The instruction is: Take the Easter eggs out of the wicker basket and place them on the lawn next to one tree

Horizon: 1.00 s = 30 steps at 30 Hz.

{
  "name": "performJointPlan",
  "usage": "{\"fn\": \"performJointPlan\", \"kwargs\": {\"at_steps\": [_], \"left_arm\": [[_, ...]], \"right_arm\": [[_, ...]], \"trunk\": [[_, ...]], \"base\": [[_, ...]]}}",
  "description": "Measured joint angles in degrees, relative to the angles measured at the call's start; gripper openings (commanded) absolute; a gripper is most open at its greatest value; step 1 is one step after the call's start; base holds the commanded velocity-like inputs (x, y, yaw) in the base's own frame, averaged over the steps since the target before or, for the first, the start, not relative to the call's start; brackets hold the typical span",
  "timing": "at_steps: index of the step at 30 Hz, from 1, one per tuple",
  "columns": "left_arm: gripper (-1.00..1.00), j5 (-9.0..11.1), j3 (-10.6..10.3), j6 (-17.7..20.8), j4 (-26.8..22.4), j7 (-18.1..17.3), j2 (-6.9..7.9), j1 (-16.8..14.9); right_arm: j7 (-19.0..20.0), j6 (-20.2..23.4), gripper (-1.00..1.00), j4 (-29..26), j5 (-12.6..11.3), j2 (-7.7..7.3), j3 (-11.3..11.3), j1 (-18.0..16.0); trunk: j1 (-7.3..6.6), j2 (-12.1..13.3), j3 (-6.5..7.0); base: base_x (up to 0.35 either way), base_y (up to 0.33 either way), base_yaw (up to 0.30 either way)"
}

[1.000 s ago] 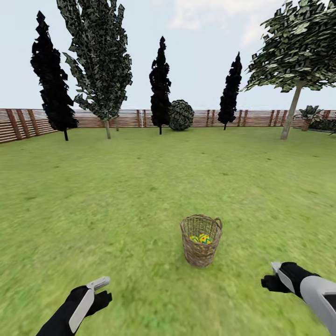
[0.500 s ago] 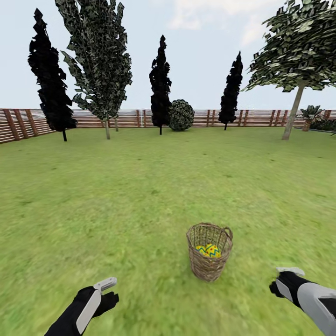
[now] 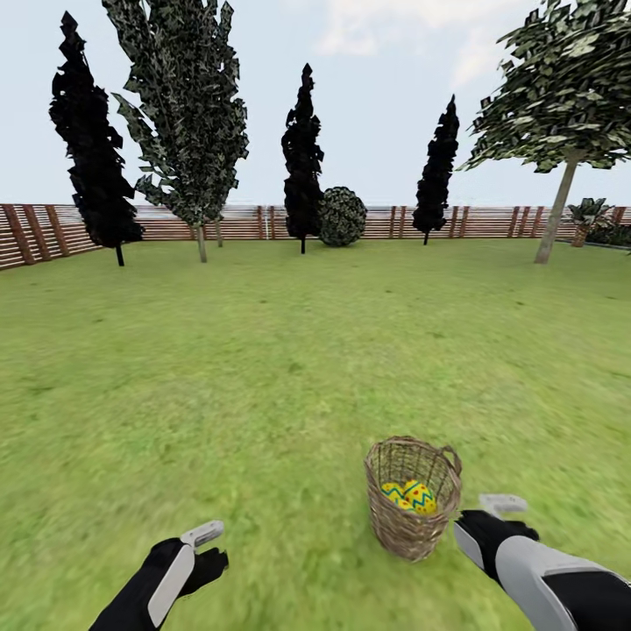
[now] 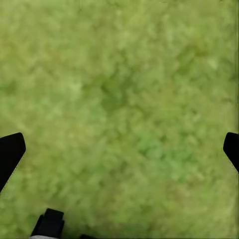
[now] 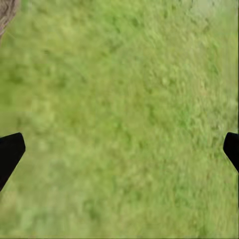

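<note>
The whole head view has shifted since a second ago, so the camera has moved: the wicker basket (image 3: 413,498) now shows lower and further right in it, and the right gripper (image 3: 493,519), which was well to the basket's right, now sits just beside its right wall.

The lawn (image 3: 263,368) spreads wide and bare to the slat fence (image 3: 237,223), with open grass on every side of the basket. At the far right stands the tree (image 3: 554,210) with a bare leaning trunk and a high canopy; a second leafy tree (image 3: 188,123) stands far left among dark conical trees (image 3: 302,149) and a round bush (image 3: 342,216).

Both arms reach forward low over the grass. The left gripper (image 3: 203,543) is well left of the basket, over bare turf. In each wrist view the fingertips (image 4: 11,152) (image 5: 11,149) sit at opposite edges, so both sets of jaws stand wide apart and hold nothing.

The Easter eggs (image 3: 408,495) lie inside the basket; how many cannot be told.
</note>
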Motion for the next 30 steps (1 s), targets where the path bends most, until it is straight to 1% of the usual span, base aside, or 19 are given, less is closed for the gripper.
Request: {"fn": "performJointPlan", "kwargs": {"at_steps": [2, 3, 4, 5, 6, 7, 8, 9, 10, 11, 12, 13, 14, 15, 17, 21, 23, 25, 30], "left_arm": [[1.00, 0.0, 0.0, 0.0, 0.0, 0.0, -0.14, 0.0], [1.00, 0.0, 0.0, 0.0, 0.0, 0.0, -0.16, 0.0], [1.00, 0.0, 0.0, 0.0, 0.0, 0.0, -0.19, 0.0], [1.00, 0.0, 0.0, 0.0, 0.0, 0.0, -0.26, 0.0], [1.00, 0.0, 0.0, 0.0, 0.0, 0.0, -0.46, 0.0], [1.00, -0.1, 0.0, 0.0, 0.0, 0.0, -0.53, 0.0], [1.00, -0.1, 0.0, 0.0, 0.0, 0.0, -0.64, 0.0], [1.00, -0.1, 0.0, 0.0, 0.0, 0.0, -0.71, 0.0], [1.00, -0.1, 0.0, 0.0, 0.1, 0.0, -0.77, 0.0], [1.00, -0.1, 0.0, 0.0, 0.4, 0.0, -0.83, 0.0], [1.00, -0.1, -0.1, -0.1, 0.9, 0.0, -0.91, 0.0], [1.00, -0.1, -0.1, -0.1, 1.8, 0.0, -1.27, 0.0], [1.00, -0.2, -0.3, -0.2, 2.4, 0.0, -1.73, 0.0], [1.00, -0.2, -0.5, -0.2, 2.6, 0.0, -1.83, 0.0], [1.00, -0.3, -1.0, -0.2, 2.7, 0.0, -1.94, 0.0], [1.00, -0.3, -1.3, -0.2, 2.8, 0.0, -1.98, 0.0], [1.00, -0.3, -1.3, -0.2, 2.8, 0.0, -2.02, 0.0], [1.00, -0.3, -1.3, -0.2, 2.8, 0.0, -2.07, 0.0], [1.00, -0.3, -1.5, -0.2, 2.8, 0.0, -2.20, 0.0]], "right_arm": [[-9.2, -5.2, 1.00, 0.8, -0.5, 2.49, 0.2, 0.8], [-9.6, -5.3, 1.00, 1.2, -0.4, 2.91, 0.4, 0.9], [-7.7, -4.0, 1.00, 2.0, 0.1, 3.45, 1.0, 1.0], [-2.6, -1.4, 1.00, 2.5, 1.0, 3.75, 2.0, 1.1], [13.3, 5.4, 1.00, 2.9, 3.3, 3.81, 4.3, 1.1], [19.8, 7.1, 1.00, 2.9, 4.0, 3.70, 5.3, 1.1], [28.5, 9.3, 1.00, 2.5, 5.2, 3.29, 6.6, 1.1], [34.6, 10.7, 1.00, 1.8, 6.2, 2.64, 7.8, 1.1], [37.6, 11.5, 1.00, 0.9, 6.9, 2.03, 8.1, 1.1], [38.7, 11.4, 1.00, 0.2, 7.2, 1.53, 8.3, 1.1], [38.5, 10.4, 1.00, -0.2, 7.1, 1.05, 8.4, 1.1], [36.1, 6.7, 1.00, -0.8, 5.5, 0.46, 7.8, 1.1], [34.0, 4.0, 1.00, -1.1, 2.3, 0.14, 6.7, 1.1], [33.6, 3.3, 1.00, -1.3, 1.2, 0.11, 6.5, 1.1], [33.1, 2.0, 1.00, -1.5, 0.0, 0.09, 6.3, 1.1], [33.0, 1.7, 1.00, -1.6, -0.2, -0.02, 6.3, 1.1], [32.9, 2.4, 1.00, -1.6, 0.9, 0.00, 6.7, 1.1], [32.8, 2.3, 1.00, -1.6, 1.3, -0.09, 6.7, 1.1], [32.8, 1.4, 1.00, -1.1, 1.9, -1.05, 6.8, 1.1]], "trunk": [[0.00, 0.0, 0.00], [0.00, 0.0, 0.00], [0.00, 0.0, 0.00], [0.00, 0.0, 0.00], [0.00, 0.0, 0.00], [0.00, 0.0, 0.00], [0.00, 0.0, 0.00], [0.00, 0.0, 0.00], [0.00, 0.0, 0.00], [0.00, 0.0, 0.00], [0.00, 0.0, 0.00], [0.00, 0.0, 0.00], [0.00, 0.0, 0.00], [0.00, 0.0, 0.00], [0.00, 0.0, 0.00], [0.00, 0.0, 0.00], [0.00, 0.0, 0.00], [0.00, 0.0, 0.00], [0.00, 0.0, 0.00]], "base": [[0.332, 0.139, 0.000], [0.332, 0.139, 0.000], [0.332, 0.139, 0.000], [0.332, 0.138, 0.000], [0.332, 0.138, 0.000], [0.332, 0.138, 0.000], [0.332, 0.138, 0.000], [0.332, 0.138, 0.000], [0.332, 0.138, 0.000], [0.331, 0.138, 0.000], [0.331, 0.138, 0.000], [0.331, 0.138, 0.000], [0.332, 0.138, 0.000], [0.331, 0.138, 0.000], [0.331, 0.138, 0.000], [0.331, 0.137, 0.000], [0.324, 0.128, 0.000], [0.320, 0.123, 0.000], [0.311, 0.118, 0.000]]}}
